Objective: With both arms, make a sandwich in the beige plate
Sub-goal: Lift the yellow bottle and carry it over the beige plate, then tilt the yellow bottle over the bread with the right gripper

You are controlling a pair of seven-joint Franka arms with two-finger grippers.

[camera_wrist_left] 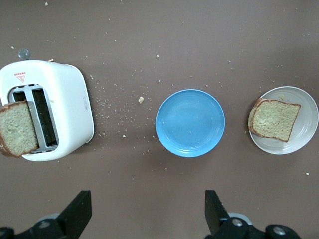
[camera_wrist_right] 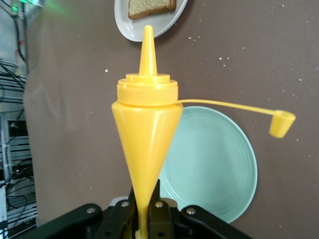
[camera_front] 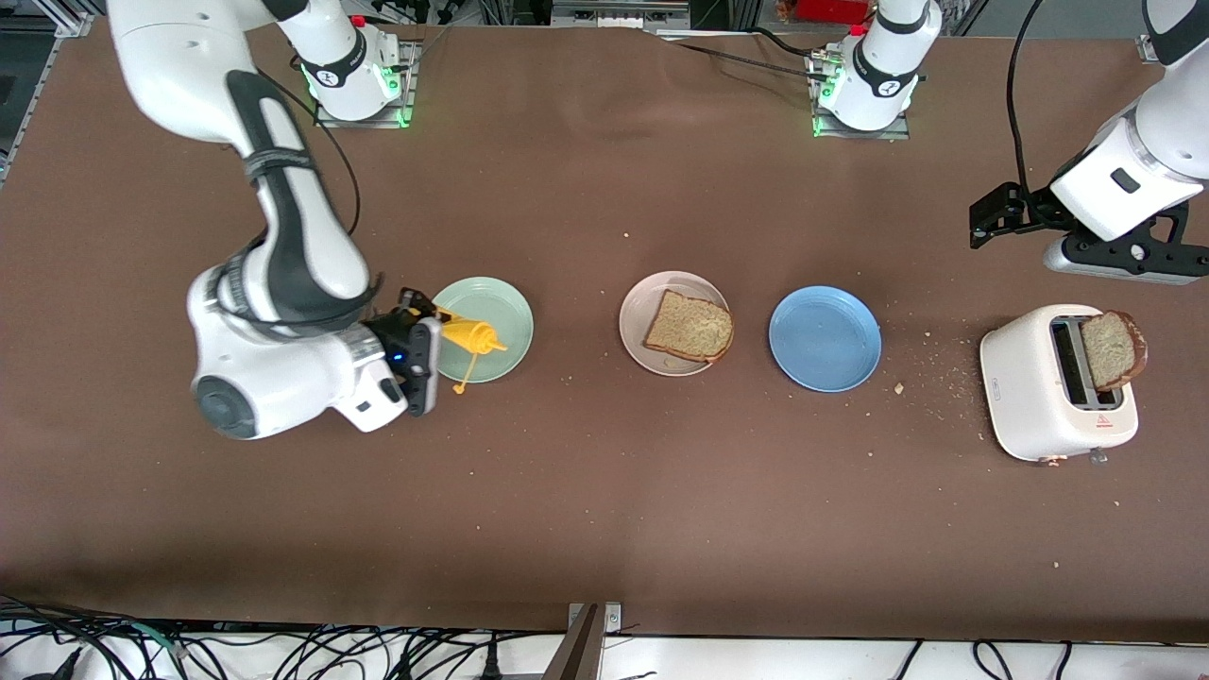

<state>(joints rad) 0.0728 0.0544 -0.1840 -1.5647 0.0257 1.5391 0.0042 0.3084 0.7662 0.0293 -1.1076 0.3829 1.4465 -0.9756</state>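
Note:
The beige plate (camera_front: 638, 316) sits mid-table with one brown bread slice (camera_front: 689, 328) lying on it; both also show in the left wrist view (camera_wrist_left: 306, 107) (camera_wrist_left: 274, 118). A second bread slice (camera_front: 1113, 349) sticks up out of the white toaster (camera_front: 1025, 378). No lettuce is in view. My right gripper (camera_front: 425, 349) is shut on a yellow squeeze bottle (camera_front: 469, 335) and holds it over the mint-green plate (camera_front: 505, 307), with its nozzle toward the beige plate (camera_wrist_right: 129, 27). My left gripper (camera_front: 1129, 253) is open and empty, high over the table by the toaster.
An empty blue plate (camera_front: 825, 338) lies between the beige plate and the toaster. The bottle's open cap (camera_wrist_right: 281, 123) hangs off on its tether. Bread crumbs are scattered around the toaster. Cables run along the table's front edge.

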